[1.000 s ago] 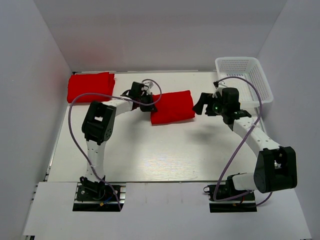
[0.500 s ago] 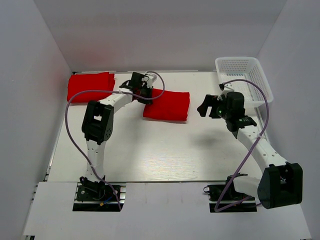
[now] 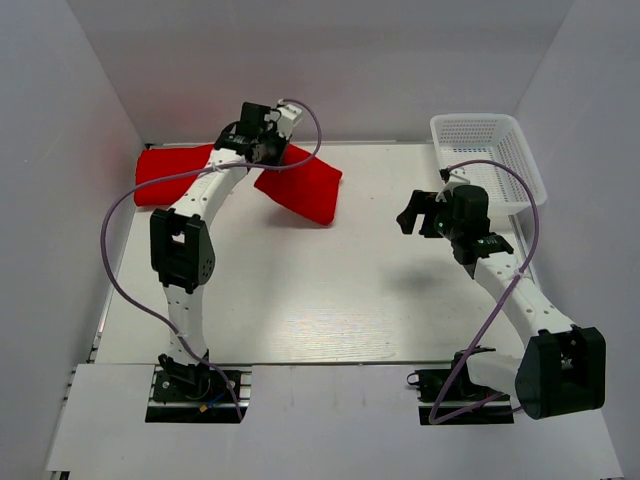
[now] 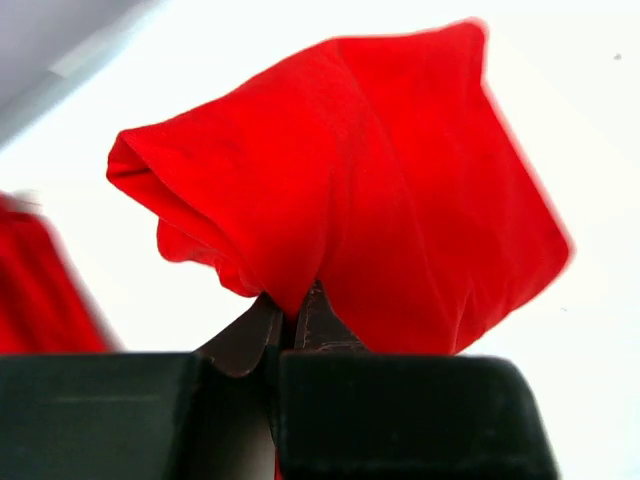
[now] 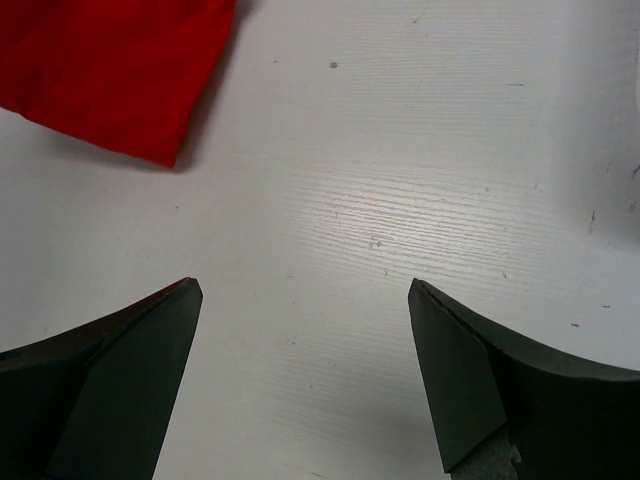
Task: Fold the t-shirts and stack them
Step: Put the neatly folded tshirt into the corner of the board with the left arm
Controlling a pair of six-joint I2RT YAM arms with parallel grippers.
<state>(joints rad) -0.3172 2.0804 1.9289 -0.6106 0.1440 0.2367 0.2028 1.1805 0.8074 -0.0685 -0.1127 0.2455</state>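
Note:
My left gripper (image 3: 262,150) is shut on the edge of a folded red t-shirt (image 3: 303,187) and holds it lifted at the back of the table; in the left wrist view the cloth (image 4: 380,190) hangs from my pinched jaws (image 4: 292,318). A second folded red t-shirt (image 3: 172,173) lies at the back left, just left of the held one, and shows at the left wrist view's edge (image 4: 35,290). My right gripper (image 3: 408,212) is open and empty above bare table; its view shows the held shirt's corner (image 5: 110,70) far ahead of the jaws (image 5: 305,290).
A white mesh basket (image 3: 488,158) stands at the back right, behind my right gripper. White walls close the table at the back and both sides. The left arm's purple cable (image 3: 130,200) loops over the left side.
My left gripper has risen and moved back-left with the folded shirt, lifting it off the table toward the other shirt. My right gripper moved only slightly to the right and now holds still.

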